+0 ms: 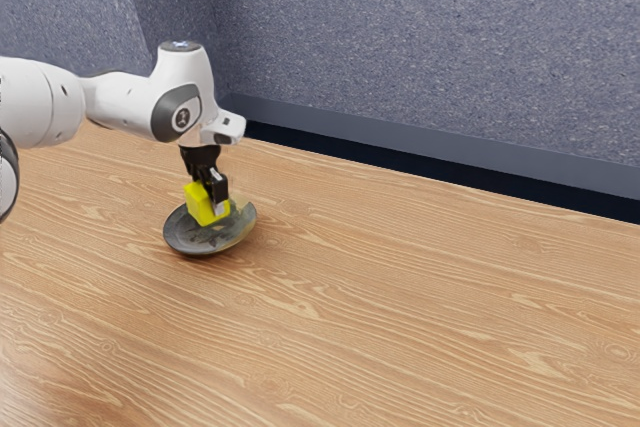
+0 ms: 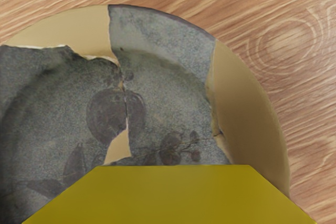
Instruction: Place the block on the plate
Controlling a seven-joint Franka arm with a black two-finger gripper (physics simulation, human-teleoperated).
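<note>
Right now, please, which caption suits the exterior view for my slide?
Robot gripper holding a yellow block over a dark plate on a wooden table.

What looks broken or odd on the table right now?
The plate. Cracks run across its dark, patterned face, and plain tan patches interrupt its rim, so it looks broken and mended, though that may just be its design. Nothing odd stands out on the block.

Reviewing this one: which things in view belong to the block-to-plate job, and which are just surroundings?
Part of the job:
- yellow block, held over the plate
- gray-and-tan plate, the target
- gripper, shut on the block

Just surroundings:
- wood-grain table
- blue-gray wall
- dark baseboard
</note>
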